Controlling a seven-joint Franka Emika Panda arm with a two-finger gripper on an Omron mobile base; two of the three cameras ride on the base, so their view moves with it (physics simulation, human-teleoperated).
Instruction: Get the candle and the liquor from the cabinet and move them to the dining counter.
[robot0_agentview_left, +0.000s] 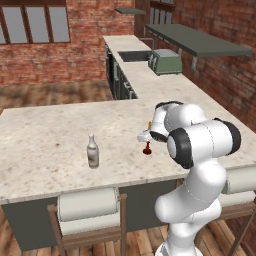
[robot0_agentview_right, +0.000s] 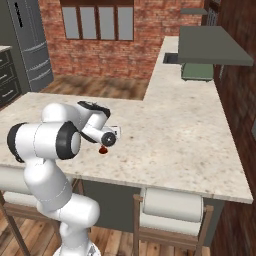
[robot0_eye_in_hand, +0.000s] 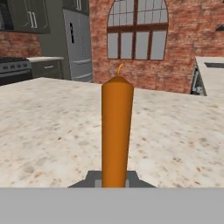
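Observation:
The orange candle (robot0_eye_in_hand: 117, 131) stands upright right in front of the hand camera, held between the two dark fingertips of my gripper (robot0_eye_in_hand: 114, 181), which is shut on it. Its dark red holder (robot0_agentview_left: 147, 150) sits at or just above the beige speckled dining counter (robot0_agentview_left: 50, 145), under the gripper (robot0_agentview_left: 146, 138). From the right base, the holder (robot0_agentview_right: 102, 149) hangs below the gripper (robot0_agentview_right: 103, 142). The pale liquor bottle (robot0_agentview_left: 92, 150) stands upright on the same counter, left of the candle and apart from it. The dark grey cabinet shelf (robot0_agentview_left: 200, 40) on the brick wall is bare.
A green toaster (robot0_agentview_left: 166, 61) and a sink (robot0_agentview_left: 134, 56) sit on the far counter under the shelf (robot0_agentview_right: 210, 47). White-backed stools (robot0_agentview_left: 89, 205) (robot0_agentview_right: 172, 205) stand along the island's near edge. A fridge (robot0_eye_in_hand: 78, 43) and a stove (robot0_eye_in_hand: 13, 70) lie beyond the island.

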